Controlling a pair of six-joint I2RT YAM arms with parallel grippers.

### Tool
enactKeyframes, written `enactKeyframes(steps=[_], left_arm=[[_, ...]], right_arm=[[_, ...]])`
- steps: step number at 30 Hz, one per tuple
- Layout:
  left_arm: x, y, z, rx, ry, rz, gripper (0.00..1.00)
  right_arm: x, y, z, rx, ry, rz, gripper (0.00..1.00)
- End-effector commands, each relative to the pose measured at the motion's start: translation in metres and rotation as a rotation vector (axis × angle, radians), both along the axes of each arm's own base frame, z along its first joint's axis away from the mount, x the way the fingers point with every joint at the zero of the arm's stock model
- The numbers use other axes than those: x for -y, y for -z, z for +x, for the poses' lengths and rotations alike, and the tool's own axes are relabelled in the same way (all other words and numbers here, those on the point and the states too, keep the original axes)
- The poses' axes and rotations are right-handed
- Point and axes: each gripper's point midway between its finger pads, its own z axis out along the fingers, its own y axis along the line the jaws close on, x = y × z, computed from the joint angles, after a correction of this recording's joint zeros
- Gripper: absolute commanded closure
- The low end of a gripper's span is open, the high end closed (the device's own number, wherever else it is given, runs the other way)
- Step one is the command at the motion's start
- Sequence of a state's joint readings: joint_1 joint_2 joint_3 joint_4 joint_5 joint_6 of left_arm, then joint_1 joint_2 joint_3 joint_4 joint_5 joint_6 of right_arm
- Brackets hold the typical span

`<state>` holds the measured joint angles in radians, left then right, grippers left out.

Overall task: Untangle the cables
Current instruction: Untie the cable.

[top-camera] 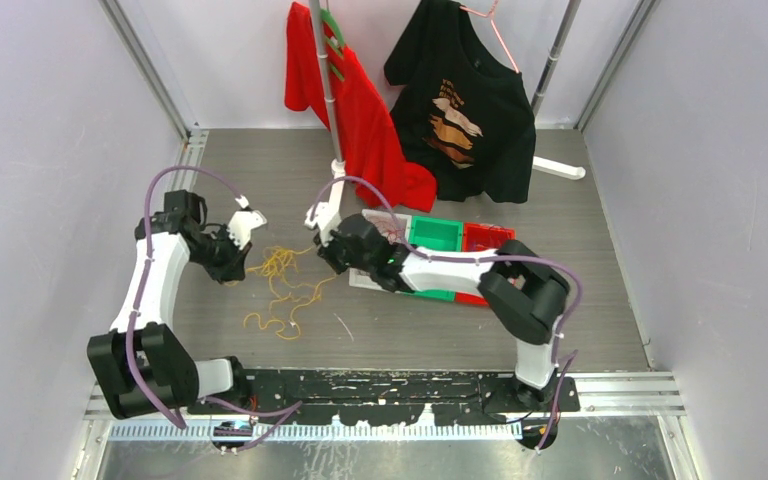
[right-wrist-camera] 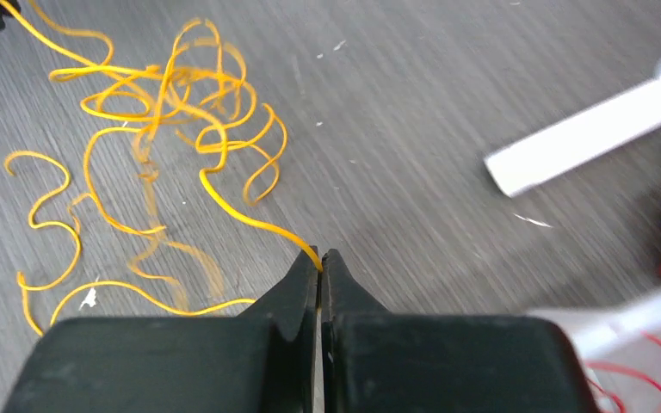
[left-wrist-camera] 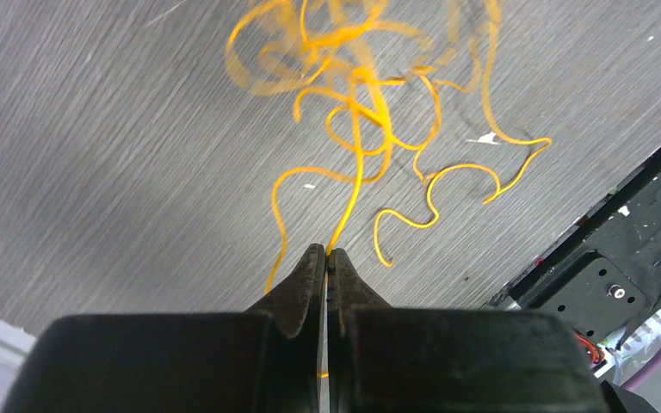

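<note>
A tangle of thin yellow cables (top-camera: 278, 264) lies on the grey table between my two grippers. My left gripper (top-camera: 232, 268) is at the tangle's left edge. In the left wrist view it (left-wrist-camera: 327, 252) is shut on one yellow cable (left-wrist-camera: 357, 163) that runs up into the tangle. My right gripper (top-camera: 328, 258) is at the tangle's right edge. In the right wrist view it (right-wrist-camera: 320, 256) is shut on another yellow strand (right-wrist-camera: 254, 222). Thin red cables (right-wrist-camera: 637, 370) lie in a white tray. Purple cables show along my arms.
Green (top-camera: 434, 236) and red (top-camera: 485, 238) trays sit under my right arm. A clothes rack at the back holds a red shirt (top-camera: 360, 120) and a black shirt (top-camera: 470, 110); its white foot (top-camera: 558, 168) lies on the table. A black base plate (top-camera: 400, 385) lines the near edge.
</note>
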<state>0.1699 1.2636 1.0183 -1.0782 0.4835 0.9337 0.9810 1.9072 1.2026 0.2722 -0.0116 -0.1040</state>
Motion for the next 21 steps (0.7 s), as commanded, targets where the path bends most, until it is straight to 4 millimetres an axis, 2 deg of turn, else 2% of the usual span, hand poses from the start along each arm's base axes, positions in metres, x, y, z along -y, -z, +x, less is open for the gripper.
enactKeyframes(steps=[1, 5, 9, 16, 21], left_arm=[[-0.016, -0.017, 0.012, 0.082, -0.055, -0.017, 1.00], [-0.023, -0.025, 0.010, 0.103, -0.080, -0.045, 1.00], [-0.033, -0.016, 0.009, 0.118, -0.091, -0.001, 1.00], [-0.056, 0.027, 0.000, 0.104, -0.091, 0.130, 1.00], [-0.085, 0.066, -0.011, 0.074, -0.128, 0.236, 1.00]], right_arm=[[0.033, -0.118, 0.026, 0.046, 0.190, 0.394, 0.99], [0.069, -0.156, 0.029, 0.042, 0.275, 0.540, 0.99], [0.098, -0.205, 0.037, 0.047, 0.323, 0.653, 0.99], [0.135, -0.297, 0.038, 0.120, 0.332, 0.789, 0.99], [0.150, -0.357, 0.030, 0.158, 0.313, 0.892, 0.99]])
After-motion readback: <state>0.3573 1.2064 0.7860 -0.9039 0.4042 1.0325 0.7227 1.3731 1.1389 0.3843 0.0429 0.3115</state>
